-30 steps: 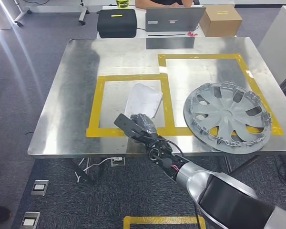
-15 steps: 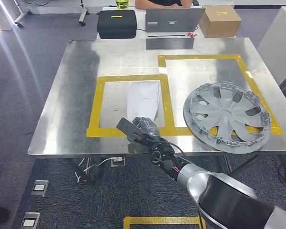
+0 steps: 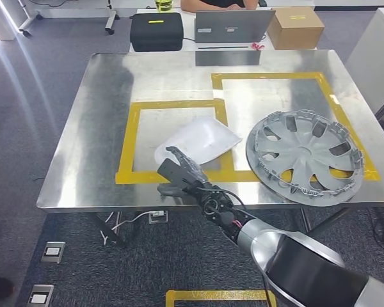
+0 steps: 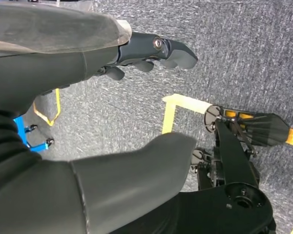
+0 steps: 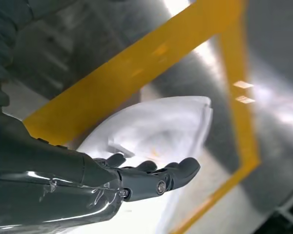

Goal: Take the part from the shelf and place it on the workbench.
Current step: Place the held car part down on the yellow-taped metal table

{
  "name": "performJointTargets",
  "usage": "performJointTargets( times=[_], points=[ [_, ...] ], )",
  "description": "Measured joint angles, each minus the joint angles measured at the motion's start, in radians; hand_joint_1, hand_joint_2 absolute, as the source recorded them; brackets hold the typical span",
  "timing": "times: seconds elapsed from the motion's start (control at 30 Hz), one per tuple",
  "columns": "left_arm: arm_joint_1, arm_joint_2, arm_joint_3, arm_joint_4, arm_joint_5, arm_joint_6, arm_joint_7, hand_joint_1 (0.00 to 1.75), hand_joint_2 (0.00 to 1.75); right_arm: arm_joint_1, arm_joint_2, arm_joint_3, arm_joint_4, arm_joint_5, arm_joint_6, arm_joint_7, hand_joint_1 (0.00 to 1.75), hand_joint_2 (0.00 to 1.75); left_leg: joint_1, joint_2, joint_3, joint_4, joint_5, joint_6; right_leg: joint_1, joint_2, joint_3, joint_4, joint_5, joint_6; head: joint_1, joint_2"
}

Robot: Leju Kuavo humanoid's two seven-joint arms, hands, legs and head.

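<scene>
The part (image 3: 200, 139) is a flat white piece lying on the steel workbench (image 3: 98, 128). It lies inside the left yellow taped square (image 3: 127, 137), with its right end over the tape. My right hand (image 3: 180, 171) hovers just in front of it, over the square's near tape line, fingers spread and holding nothing. In the right wrist view the fingers (image 5: 159, 178) reach out beside the white part (image 5: 156, 131) without gripping it. My left hand (image 4: 100, 53) hangs over the grey carpet, thumb and fingers apart and holding nothing.
A grey wheel cover (image 3: 304, 155) lies on the right taped frame, overhanging its near tape. A black case (image 3: 157, 30), a laptop (image 3: 233, 25) and a cardboard box (image 3: 296, 27) stand on a second table behind, where a person sits. Yellow floor tape (image 3: 219, 295) runs below.
My right hand has let go of the white part: its fingers opened and it stayed in about the same place. The part dropped flat and now spreads rightward over the tape.
</scene>
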Motion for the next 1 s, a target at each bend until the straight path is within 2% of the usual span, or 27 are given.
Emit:
performJointTargets(
  times=[0.1,0.5,0.63,0.83,1.0],
  points=[
    [0.0,0.0,0.0,0.0,0.005,0.0,0.002,0.0,0.0,0.0,0.001,-0.025,-0.032,-0.044,0.049,-0.05,0.0,0.0,0.0,0.0,0.0,0.0,0.0,0.0,0.0,0.0,0.0,0.0,0.0,0.0,0.0,0.0],
    [0.001,0.0,0.0,0.0,0.007,0.0,0.002,0.0,0.0,0.002,0.001,-0.075,-0.09,-0.052,0.059,-0.053,0.0,0.0,0.0,0.0,0.0,0.0,0.0,0.0,0.0,0.0,0.0,0.0,0.0,0.0,0.0,0.0],
    [0.001,0.0,0.0,0.0,0.007,0.0,0.002,0.0,0.0,0.005,0.001,-0.08,-0.097,-0.054,0.06,-0.056,0.0,1.75,0.0,0.0,0.0,0.0,0.0,0.0,0.0,0.0,0.0,0.0,0.0,0.0,0.0,0.0],
    [0.001,0.0,0.0,0.0,0.017,0.004,0.003,0.0,0.0,0.026,-0.002,-0.097,-0.172,-0.131,0.142,-0.112,0.0,1.75,0.0,0.001,0.0,0.0,0.0,0.0,0.0,0.001,-0.001,0.0,0.0,0.0,0.0,0.0],
    [0.005,0.0,0.0,0.0,0.033,0.009,0.01,0.0,0.0,0.102,-0.034,-0.105,-0.41,-0.135,0.183,-0.048,0.0,1.75,0.001,0.001,0.001,0.0,0.0,0.0,0.0,0.0,-0.002,0.0,0.0,0.0,-0.001,0.0]
  ],
)
